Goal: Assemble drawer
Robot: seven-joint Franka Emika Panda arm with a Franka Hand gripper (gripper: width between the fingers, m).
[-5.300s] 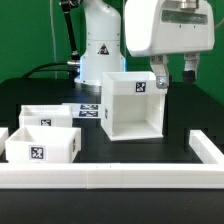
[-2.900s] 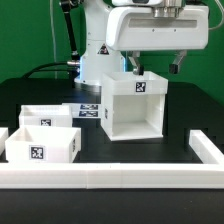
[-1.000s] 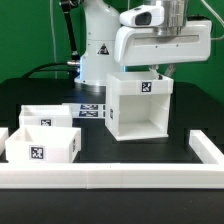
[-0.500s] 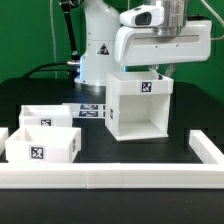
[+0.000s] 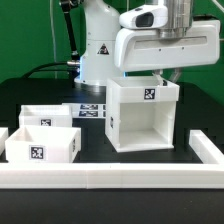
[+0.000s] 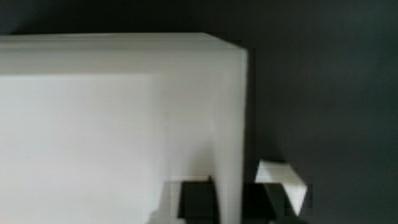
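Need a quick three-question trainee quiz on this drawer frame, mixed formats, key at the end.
1. True or false: the two small white open trays sit inside the large white plastic cube casing.
2. The casing's open front faces: A) the exterior camera, B) away from it, C) straight down.
3. Wrist view: what lies between the fingers of the two-finger gripper?
Key: 1 false; 2 A; 3 a casing wall.

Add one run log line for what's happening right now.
end effector: shut on casing wall | casing: upright, opening facing exterior camera | front tray, rear tray: exterior view's left, outside casing
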